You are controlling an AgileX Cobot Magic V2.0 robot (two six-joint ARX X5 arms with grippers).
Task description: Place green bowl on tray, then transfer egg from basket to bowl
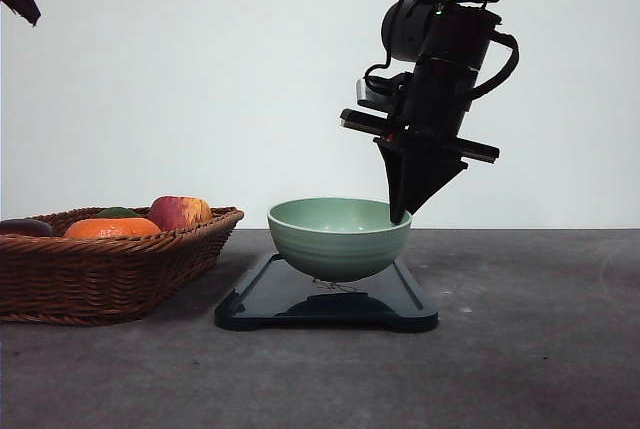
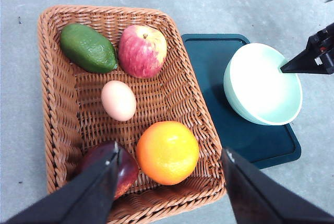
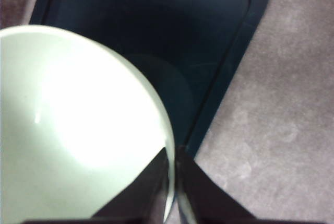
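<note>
Gripping the rim of the pale sage-green round ceramic bowl, the right claw has its two dark fingers pinched together across the bowl's right-hand lip, one inside and one outside, as the right wrist view shows closely. The bowl hangs tilted over the flat dark navy rectangular tray on the grey table, its base at or just above the tray's centre; contact cannot be told. Being glazed ceramic, it is likely rigid, fairly heavy and slippery at the rim, so a one-sided pinch may let it swing or slip. To the left, the wide brown woven wicker basket holds the small pale reddish-brown oval egg near its middle, lying apart from the red-yellow apple, the orange fruit, a green avocado and a dark purple fruit. The left claw hovers spread wide above the basket. Light, smooth and fragile, the egg wants a gentle hold across its narrow middle.
</note>
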